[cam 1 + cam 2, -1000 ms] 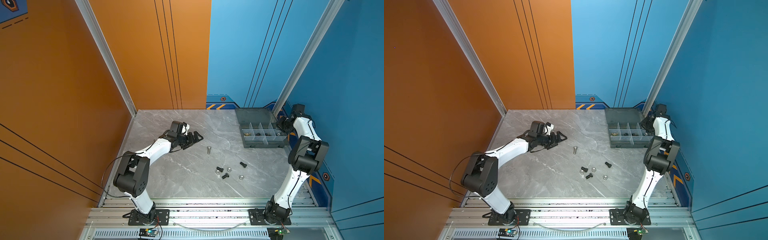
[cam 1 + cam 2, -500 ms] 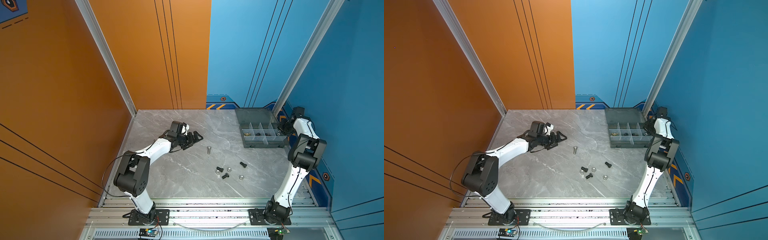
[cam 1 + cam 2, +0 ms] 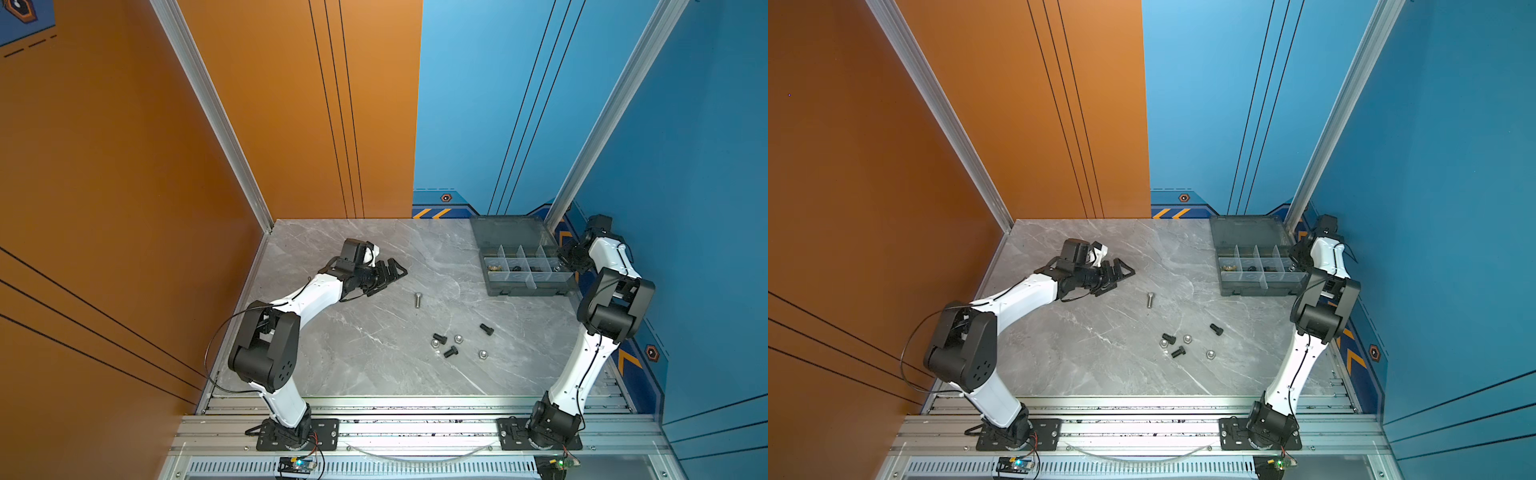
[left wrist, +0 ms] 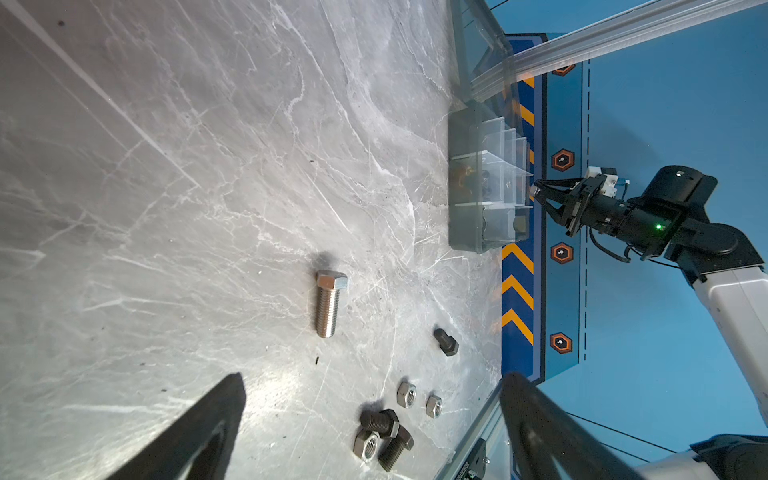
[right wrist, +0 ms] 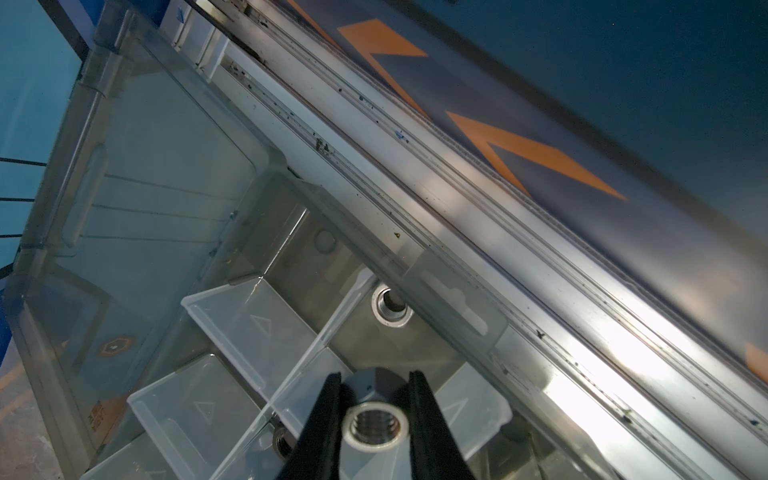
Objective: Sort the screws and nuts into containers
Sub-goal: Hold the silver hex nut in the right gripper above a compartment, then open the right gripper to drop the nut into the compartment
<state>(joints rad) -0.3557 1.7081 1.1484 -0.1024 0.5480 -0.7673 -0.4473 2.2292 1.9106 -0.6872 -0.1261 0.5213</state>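
A long silver bolt [image 3: 418, 299] lies on its side, alone on the grey marbled table [image 3: 353, 374], near the middle in both top views; nearer the front edge is a loose cluster of three stubby black bolts [image 3: 439, 338] and three silver nuts [image 3: 458, 338]; two bolts and one nut touch in the left wrist view, and the rest lie slightly apart; at the far right stands the smoky-grey organiser box [image 3: 528, 287] with its lid [image 3: 509, 230] open behind it; pale dividers split it, with brass-coloured pieces [image 3: 494, 266] in the leftmost compartment and dark pieces in the next ones; another silver nut [image 5: 390, 307] lies in the end compartment. The left arm stretches low across the table's left part; the left gripper [image 3: 395, 269] hangs well above the surface, released, its jaws spread wide and pointing toward the silver bolt but well apart from it. The right arm stands folded along the right edge with its elbow high; the right gripper [image 5: 375, 376] is clamped on a silver hex nut [image 5: 376, 424] just above the box's right end. An orange wall bounds the left side; the box sits close to the aluminium rail [image 5: 478, 216] and the blue wall on the right; open table lies between the left gripper and the box.
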